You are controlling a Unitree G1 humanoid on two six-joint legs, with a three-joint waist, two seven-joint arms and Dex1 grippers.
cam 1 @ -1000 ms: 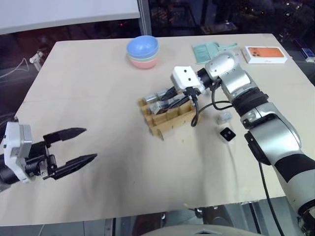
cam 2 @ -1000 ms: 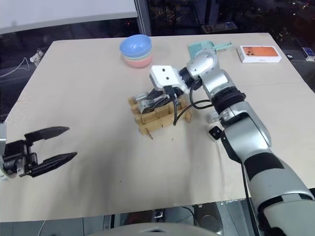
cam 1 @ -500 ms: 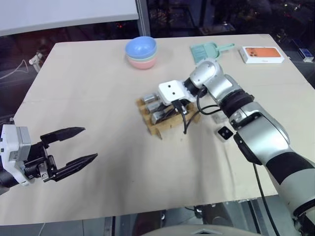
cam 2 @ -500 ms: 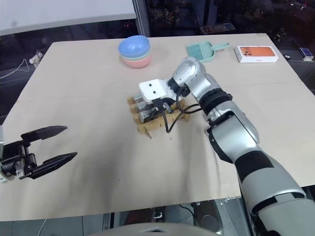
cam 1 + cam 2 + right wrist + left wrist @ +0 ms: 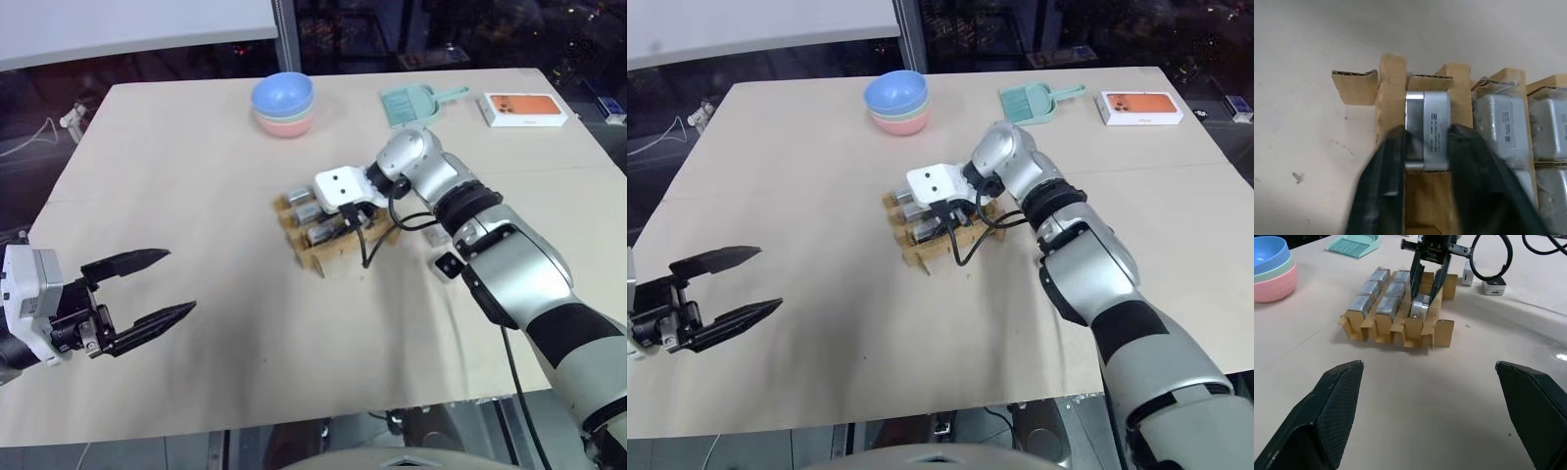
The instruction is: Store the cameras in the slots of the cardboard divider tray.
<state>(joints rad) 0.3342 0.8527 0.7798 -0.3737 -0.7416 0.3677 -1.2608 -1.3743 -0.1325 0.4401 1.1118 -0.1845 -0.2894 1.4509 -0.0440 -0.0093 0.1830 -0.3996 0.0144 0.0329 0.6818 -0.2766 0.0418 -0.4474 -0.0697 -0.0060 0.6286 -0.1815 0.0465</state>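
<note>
The cardboard divider tray [image 5: 312, 257] lies mid-table, with several silver cameras [image 5: 1376, 296] in its slots. My right gripper [image 5: 1422, 303] points down into an end slot. Its fingers [image 5: 1393, 147] stand on either side of a silver camera [image 5: 1430, 117] seated there, open, with a slight gap on one side. A loose camera [image 5: 449, 264] with a black face and white rim lies on the table right of the tray. Another small block [image 5: 1467, 273] lies near it. My left gripper [image 5: 181, 283] hovers wide open and empty over the table's near left.
Stacked blue, green and pink bowls [image 5: 283, 103] stand at the back. A mint-green dustpan [image 5: 411, 101] and a white-and-orange flat box [image 5: 527, 109] lie at the back right. A black cable loops from my right wrist beside the tray.
My right gripper came down with the camera onto the tray. The camera now sits in the end slot and the fingers have eased apart. The left gripper stayed put.
</note>
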